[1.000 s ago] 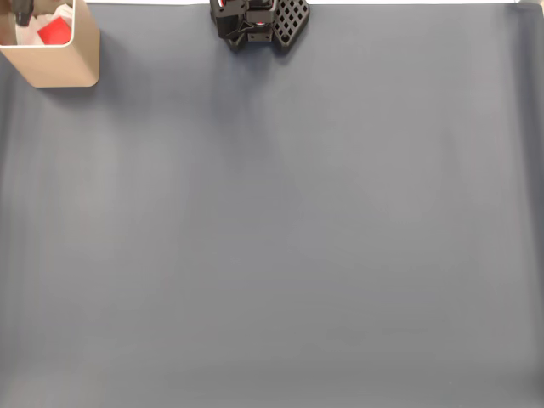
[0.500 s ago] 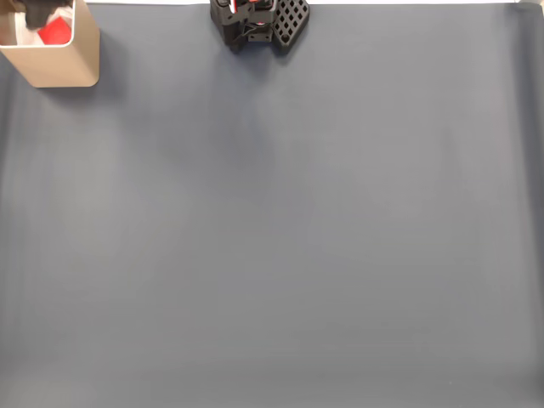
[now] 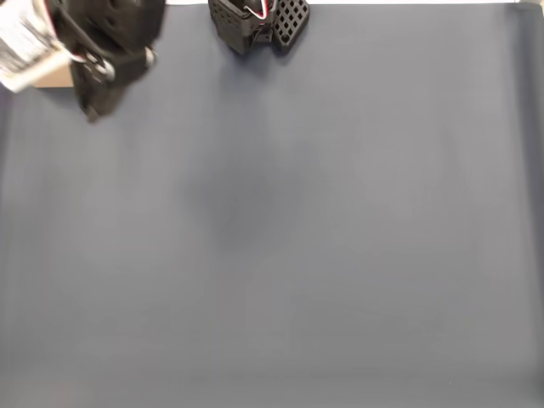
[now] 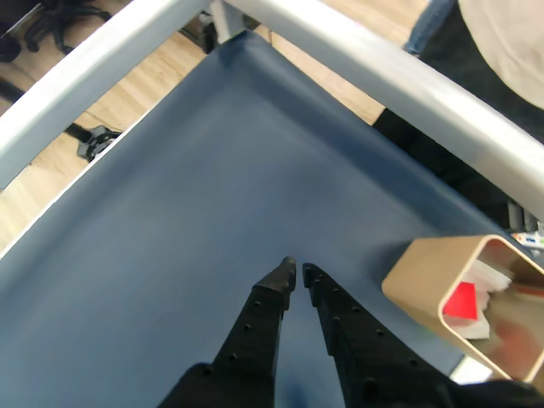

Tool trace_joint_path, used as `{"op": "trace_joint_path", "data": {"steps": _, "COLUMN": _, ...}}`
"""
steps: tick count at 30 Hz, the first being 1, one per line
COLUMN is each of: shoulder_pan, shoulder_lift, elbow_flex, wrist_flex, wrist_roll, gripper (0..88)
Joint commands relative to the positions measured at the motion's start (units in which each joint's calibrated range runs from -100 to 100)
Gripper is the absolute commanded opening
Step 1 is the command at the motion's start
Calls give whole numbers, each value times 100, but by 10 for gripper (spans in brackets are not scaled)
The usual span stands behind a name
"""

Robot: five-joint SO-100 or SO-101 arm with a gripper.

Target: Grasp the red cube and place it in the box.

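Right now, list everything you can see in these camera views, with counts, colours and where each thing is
Red cube: one, bright red, inside the box, wrist view.
Box: one, tan with white inside, on the mat at the lower right of the wrist view.
Mat: one, dark blue-grey, covering the table.
Frame rails: two, pale grey, along the mat's edges.
Floor: light wood, beyond the rails.
Person: one, partly seen, upper right of the wrist view.
Arm base: one, black, top edge of the fixed view.
Gripper: one, black, fingertips nearly together, empty, above the mat.

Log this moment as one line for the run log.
red cube: inside box | claw: empty, nearly shut, above blue mat beside box | stage: placed
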State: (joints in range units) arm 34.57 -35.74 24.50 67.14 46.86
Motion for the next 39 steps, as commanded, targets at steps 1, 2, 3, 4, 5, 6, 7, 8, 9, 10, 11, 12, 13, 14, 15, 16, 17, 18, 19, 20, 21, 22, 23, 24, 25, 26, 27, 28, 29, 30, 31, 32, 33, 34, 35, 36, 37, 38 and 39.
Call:
{"op": "trace_joint_path", "data": {"steps": 1, "shoulder_pan": -510, "shoulder_lift": -335, "elbow_flex": 77, "wrist_flex": -223, "wrist_roll": 59, "gripper": 0}}
{"op": "trace_joint_path", "data": {"steps": 2, "shoulder_pan": -630, "shoulder_lift": -387, "elbow_flex": 150, "wrist_flex": -255, "wrist_roll": 63, "gripper": 0}}
{"op": "trace_joint_path", "data": {"steps": 3, "shoulder_pan": -744, "shoulder_lift": -439, "elbow_flex": 223, "wrist_flex": -296, "wrist_roll": 73, "gripper": 0}}
{"op": "trace_joint_path", "data": {"steps": 4, "shoulder_pan": -872, "shoulder_lift": -499, "elbow_flex": 305, "wrist_flex": -346, "wrist_roll": 78, "gripper": 0}}
{"op": "trace_joint_path", "data": {"steps": 5, "shoulder_pan": -992, "shoulder_lift": -551, "elbow_flex": 378, "wrist_flex": -378, "wrist_roll": 83, "gripper": 0}}
{"op": "trace_joint_path", "data": {"steps": 6, "shoulder_pan": -1106, "shoulder_lift": -612, "elbow_flex": 442, "wrist_flex": -419, "wrist_roll": 103, "gripper": 0}}
{"op": "trace_joint_path", "data": {"steps": 7, "shoulder_pan": -1241, "shoulder_lift": -664, "elbow_flex": 524, "wrist_flex": -444, "wrist_roll": 107, "gripper": 0}}
{"op": "trace_joint_path", "data": {"steps": 8, "shoulder_pan": -1355, "shoulder_lift": -716, "elbow_flex": 588, "wrist_flex": -452, "wrist_roll": 127, "gripper": 0}}
{"op": "trace_joint_path", "data": {"steps": 9, "shoulder_pan": -1475, "shoulder_lift": -776, "elbow_flex": 661, "wrist_flex": -468, "wrist_roll": 137, "gripper": 0}}
{"op": "trace_joint_path", "data": {"steps": 10, "shoulder_pan": -1610, "shoulder_lift": -837, "elbow_flex": 734, "wrist_flex": -493, "wrist_roll": 137, "gripper": 0}}
{"op": "trace_joint_path", "data": {"steps": 11, "shoulder_pan": -1731, "shoulder_lift": -898, "elbow_flex": 798, "wrist_flex": -509, "wrist_roll": 137, "gripper": 0}}
{"op": "trace_joint_path", "data": {"steps": 12, "shoulder_pan": -1859, "shoulder_lift": -958, "elbow_flex": 880, "wrist_flex": -534, "wrist_roll": 142, "gripper": 0}}
{"op": "trace_joint_path", "data": {"steps": 13, "shoulder_pan": -1987, "shoulder_lift": -1028, "elbow_flex": 971, "wrist_flex": -567, "wrist_roll": 156, "gripper": 0}}
{"op": "trace_joint_path", "data": {"steps": 14, "shoulder_pan": -2100, "shoulder_lift": -1106, "elbow_flex": 1063, "wrist_flex": -591, "wrist_roll": 156, "gripper": 0}}
{"op": "trace_joint_path", "data": {"steps": 15, "shoulder_pan": -2221, "shoulder_lift": -1175, "elbow_flex": 1145, "wrist_flex": -616, "wrist_roll": 166, "gripper": 0}}
{"op": "trace_joint_path", "data": {"steps": 16, "shoulder_pan": -2342, "shoulder_lift": -1262, "elbow_flex": 1254, "wrist_flex": -649, "wrist_roll": 171, "gripper": 0}}
{"op": "trace_joint_path", "data": {"steps": 17, "shoulder_pan": -2448, "shoulder_lift": -1340, "elbow_flex": 1345, "wrist_flex": -673, "wrist_roll": 176, "gripper": 0}}
{"op": "trace_joint_path", "data": {"steps": 18, "shoulder_pan": -2555, "shoulder_lift": -1426, "elbow_flex": 1446, "wrist_flex": -698, "wrist_roll": 176, "gripper": 0}}
{"op": "trace_joint_path", "data": {"steps": 19, "shoulder_pan": -2662, "shoulder_lift": -1513, "elbow_flex": 1555, "wrist_flex": -731, "wrist_roll": 190, "gripper": 0}}
{"op": "trace_joint_path", "data": {"steps": 20, "shoulder_pan": -2761, "shoulder_lift": -1600, "elbow_flex": 1656, "wrist_flex": -747, "wrist_roll": 200, "gripper": 0}}
{"op": "trace_joint_path", "data": {"steps": 21, "shoulder_pan": -2860, "shoulder_lift": -1678, "elbow_flex": 1756, "wrist_flex": -764, "wrist_roll": 200, "gripper": 0}}
{"op": "trace_joint_path", "data": {"steps": 22, "shoulder_pan": -2953, "shoulder_lift": -1764, "elbow_flex": 1856, "wrist_flex": -772, "wrist_roll": 200, "gripper": 0}}
{"op": "trace_joint_path", "data": {"steps": 23, "shoulder_pan": -3031, "shoulder_lift": -1842, "elbow_flex": 1957, "wrist_flex": -788, "wrist_roll": 200, "gripper": 0}}
{"op": "trace_joint_path", "data": {"steps": 24, "shoulder_pan": -3116, "shoulder_lift": -1920, "elbow_flex": 2066, "wrist_flex": -813, "wrist_roll": 210, "gripper": 0}}
{"op": "trace_joint_path", "data": {"steps": 25, "shoulder_pan": -3187, "shoulder_lift": -2016, "elbow_flex": 2185, "wrist_flex": -854, "wrist_roll": 210, "gripper": 0}}
{"op": "trace_joint_path", "data": {"steps": 26, "shoulder_pan": -3258, "shoulder_lift": -2102, "elbow_flex": 2294, "wrist_flex": -887, "wrist_roll": 205, "gripper": 0}}
{"op": "trace_joint_path", "data": {"steps": 27, "shoulder_pan": -3322, "shoulder_lift": -2189, "elbow_flex": 2404, "wrist_flex": -911, "wrist_roll": 195, "gripper": 0}}
{"op": "trace_joint_path", "data": {"steps": 28, "shoulder_pan": -3386, "shoulder_lift": -2276, "elbow_flex": 2522, "wrist_flex": -936, "wrist_roll": 195, "gripper": 0}}
{"op": "trace_joint_path", "data": {"steps": 29, "shoulder_pan": -3443, "shoulder_lift": -2371, "elbow_flex": 2623, "wrist_flex": -952, "wrist_roll": 190, "gripper": 0}}
{"op": "trace_joint_path", "data": {"steps": 30, "shoulder_pan": -3500, "shoulder_lift": -2458, "elbow_flex": 2723, "wrist_flex": -968, "wrist_roll": 186, "gripper": 0}}
{"op": "trace_joint_path", "data": {"steps": 31, "shoulder_pan": -3549, "shoulder_lift": -2553, "elbow_flex": 2842, "wrist_flex": -985, "wrist_roll": 181, "gripper": 0}}
{"op": "trace_joint_path", "data": {"steps": 32, "shoulder_pan": -3599, "shoulder_lift": -2648, "elbow_flex": 2951, "wrist_flex": -1009, "wrist_roll": 181, "gripper": 0}}
{"op": "trace_joint_path", "data": {"steps": 33, "shoulder_pan": -3635, "shoulder_lift": -2735, "elbow_flex": 3061, "wrist_flex": -1034, "wrist_roll": 181, "gripper": 0}}
{"op": "trace_joint_path", "data": {"steps": 34, "shoulder_pan": -3677, "shoulder_lift": -2822, "elbow_flex": 3170, "wrist_flex": -1050, "wrist_roll": 176, "gripper": 0}}
{"op": "trace_joint_path", "data": {"steps": 35, "shoulder_pan": -3706, "shoulder_lift": -2908, "elbow_flex": 3271, "wrist_flex": -1059, "wrist_roll": 176, "gripper": 0}}
{"op": "trace_joint_path", "data": {"steps": 36, "shoulder_pan": -3734, "shoulder_lift": -2995, "elbow_flex": 3371, "wrist_flex": -1075, "wrist_roll": 176, "gripper": 0}}
{"op": "trace_joint_path", "data": {"steps": 37, "shoulder_pan": -3755, "shoulder_lift": -3082, "elbow_flex": 3471, "wrist_flex": -1083, "wrist_roll": 171, "gripper": 0}}
{"op": "trace_joint_path", "data": {"steps": 38, "shoulder_pan": -3769, "shoulder_lift": -3177, "elbow_flex": 3581, "wrist_flex": -1091, "wrist_roll": 171, "gripper": 0}}
{"op": "trace_joint_path", "data": {"steps": 39, "shoulder_pan": -3777, "shoulder_lift": -3263, "elbow_flex": 3681, "wrist_flex": -1091, "wrist_roll": 171, "gripper": 0}}
